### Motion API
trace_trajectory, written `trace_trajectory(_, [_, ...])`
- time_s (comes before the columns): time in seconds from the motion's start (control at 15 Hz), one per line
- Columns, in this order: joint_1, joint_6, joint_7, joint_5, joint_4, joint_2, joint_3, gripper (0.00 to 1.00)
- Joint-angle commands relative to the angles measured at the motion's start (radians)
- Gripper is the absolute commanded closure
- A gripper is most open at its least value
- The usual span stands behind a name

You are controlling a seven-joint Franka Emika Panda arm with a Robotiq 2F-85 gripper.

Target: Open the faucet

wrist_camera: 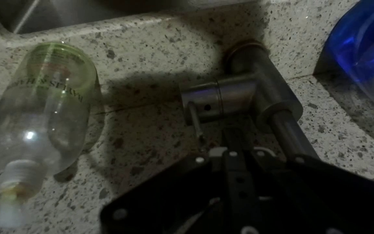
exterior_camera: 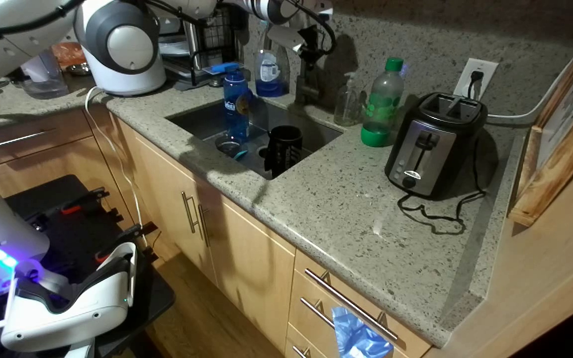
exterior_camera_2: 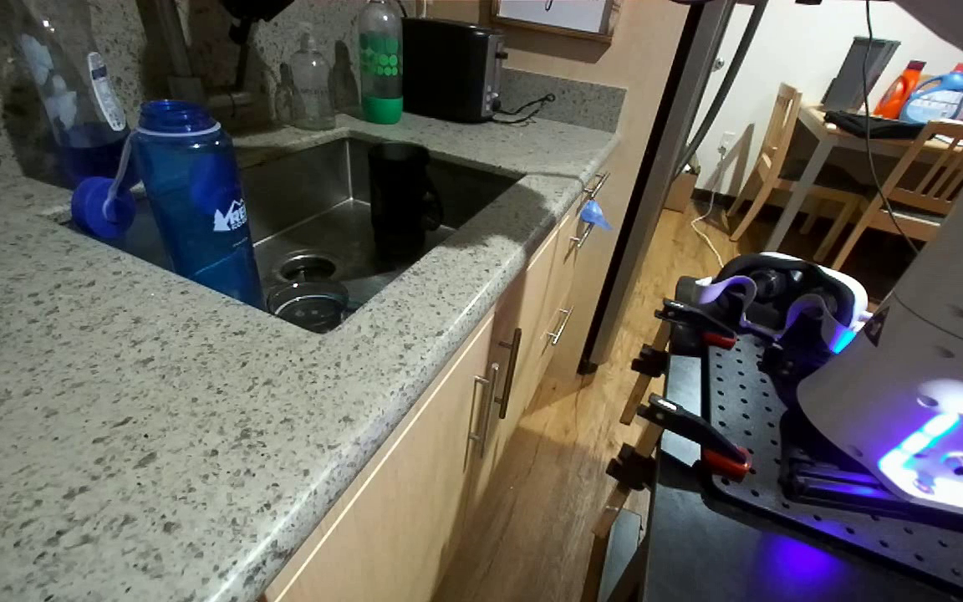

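- The faucet [exterior_camera: 306,92] stands behind the sink [exterior_camera_2: 306,188], by the speckled wall [exterior_camera: 430,25], with the blue soap bottle [wrist_camera: 362,45] on one flank and the clear pump bottle [wrist_camera: 44,110] on the other.
- I see the gripper [wrist_camera: 234,134] reaching down to it, its fingers pressed together with no gap between them and, as far as I can make out, nothing held.
- The thin lever [wrist_camera: 195,119] sticks out of the faucet's side barrel [wrist_camera: 203,97], just beside those fingertips in the wrist view; I take the step in hand to be a push, not a grasp.
- I'd lay the joined fingertips against the lever near its free end, where leverage should be best, then press slowly in an arc about the barrel.
- The spout tube [wrist_camera: 292,135] runs close by, so I'd keep the gripper's knuckles off it, and any sweep short of the pump bottle.
- Whether fingers and lever touch, I can't tell; the lever's tip fades into shadow.
- The spout's arch escapes me: its tube [exterior_camera_2: 172,38] leaves the top of an exterior view, and the gripper covers it in the wrist view.
- Which way the lever must swing isn't clear either.
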Motion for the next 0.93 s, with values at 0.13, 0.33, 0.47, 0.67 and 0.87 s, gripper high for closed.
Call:
trace_trajectory(0.13, [0.001,-0.009,-0.014,-0.008,0.025,0.026,-0.005,0.98])
trace_trajectory(0.33, [0.000,-0.004,-0.016,-0.007,0.030,0.033,-0.004,0.99])
trace_trajectory(0.47, [-0.001,-0.001,-0.017,-0.006,0.034,0.035,-0.003,0.98])
trace_trajectory(0.67, [-0.005,0.007,-0.010,-0.008,0.041,0.037,-0.008,0.99])
trace_trajectory(0.87, [-0.014,0.006,-0.003,-0.008,0.043,0.038,-0.012,0.99])
